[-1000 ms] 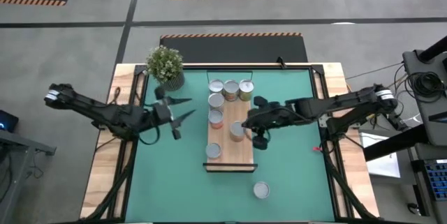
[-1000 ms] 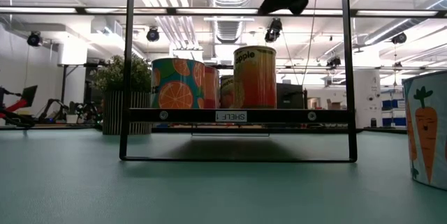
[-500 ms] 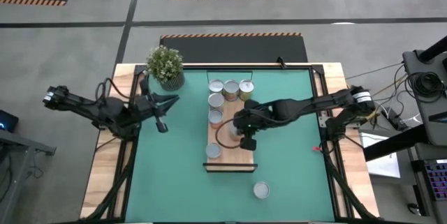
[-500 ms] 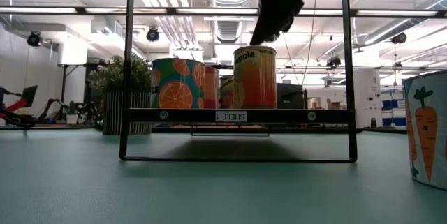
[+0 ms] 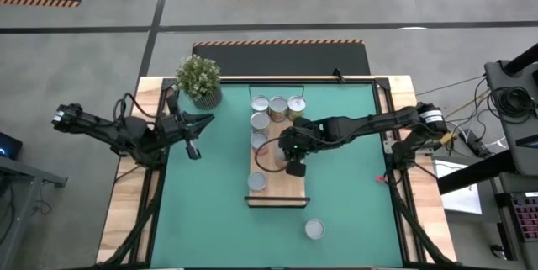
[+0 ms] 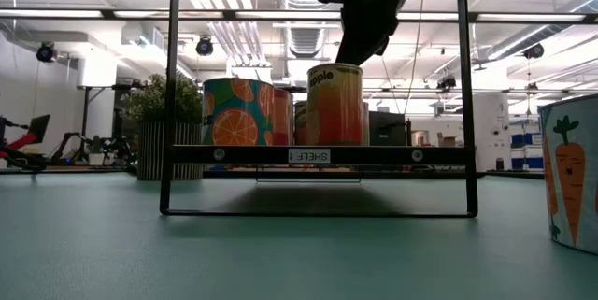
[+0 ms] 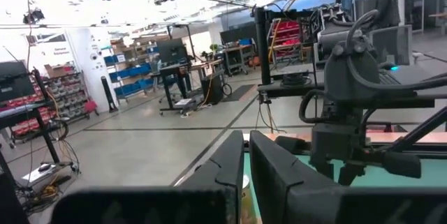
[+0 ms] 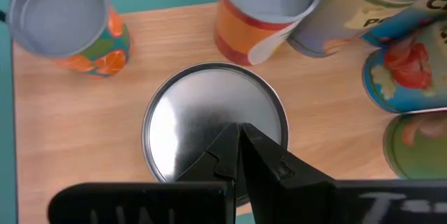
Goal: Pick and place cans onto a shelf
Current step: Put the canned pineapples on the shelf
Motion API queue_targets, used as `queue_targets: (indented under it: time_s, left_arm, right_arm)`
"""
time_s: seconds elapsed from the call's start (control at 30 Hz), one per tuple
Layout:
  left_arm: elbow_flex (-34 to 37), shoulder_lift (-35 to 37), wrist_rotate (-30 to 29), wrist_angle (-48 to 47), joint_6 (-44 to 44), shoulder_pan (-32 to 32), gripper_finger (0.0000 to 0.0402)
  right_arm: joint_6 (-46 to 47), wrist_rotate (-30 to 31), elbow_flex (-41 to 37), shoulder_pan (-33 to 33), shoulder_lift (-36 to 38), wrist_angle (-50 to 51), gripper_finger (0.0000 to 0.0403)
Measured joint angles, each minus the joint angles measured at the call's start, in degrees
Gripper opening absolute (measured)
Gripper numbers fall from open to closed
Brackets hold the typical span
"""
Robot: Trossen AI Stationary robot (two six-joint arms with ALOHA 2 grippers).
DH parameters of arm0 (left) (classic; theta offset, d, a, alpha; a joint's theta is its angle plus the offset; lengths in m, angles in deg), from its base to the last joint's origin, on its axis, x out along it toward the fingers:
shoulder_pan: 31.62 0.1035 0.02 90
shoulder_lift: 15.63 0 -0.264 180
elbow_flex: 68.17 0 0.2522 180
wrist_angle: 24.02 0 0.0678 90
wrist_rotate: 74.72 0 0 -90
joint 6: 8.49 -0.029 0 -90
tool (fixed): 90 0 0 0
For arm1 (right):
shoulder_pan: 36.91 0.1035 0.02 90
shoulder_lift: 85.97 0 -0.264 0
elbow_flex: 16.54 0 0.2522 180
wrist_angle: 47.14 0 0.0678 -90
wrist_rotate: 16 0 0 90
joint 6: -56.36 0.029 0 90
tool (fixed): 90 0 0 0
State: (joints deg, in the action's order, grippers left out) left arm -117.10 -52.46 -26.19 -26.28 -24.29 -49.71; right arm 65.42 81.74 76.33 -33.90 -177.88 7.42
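Note:
The light-wood shelf (image 5: 280, 187) lies on the green mat and carries several cans. My right gripper (image 5: 285, 156) reaches in from the table's right, shut, over a tall orange-labelled can (image 6: 334, 104) with a silver top (image 8: 188, 112), mid-shelf. An orange-print can (image 5: 256, 182) stands on the shelf's near end, and others (image 5: 278, 108) stand clustered at its far end. A carrot-labelled can (image 5: 314, 229) stands loose on the mat. My left gripper (image 5: 202, 122) hovers shut and empty at the table's left, near the plant. My right gripper meets the middle of the can's round silver top (image 8: 209, 123) with its shut fingertips (image 8: 225, 147), coming from above and pointing down. The can stands upright on the shelf. Whether the tips press on the lid or only just touch it cannot be told.
A potted plant (image 5: 199, 80) stands at the mat's far left corner. A black wire frame (image 6: 168, 104) rises around the shelf's near end. Green mat (image 5: 210, 211) lies bare to the shelf's left and right.
My right gripper has come down and gone toward the table's left, over the tall can, which has shifted slightly left on the shelf. My left gripper has shut and drawn back toward the far left, near the plant.

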Motion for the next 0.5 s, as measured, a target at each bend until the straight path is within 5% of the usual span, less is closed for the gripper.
queue_targets:
  time_s: [0.5]
  left_arm:
    - [-0.3,-0.7,0.2,0.0,-0.2,0.0,0.0008]
  right_arm:
    - [-1.6,1.5,0.0,-4.7,-1.4,-1.8,0.0009]
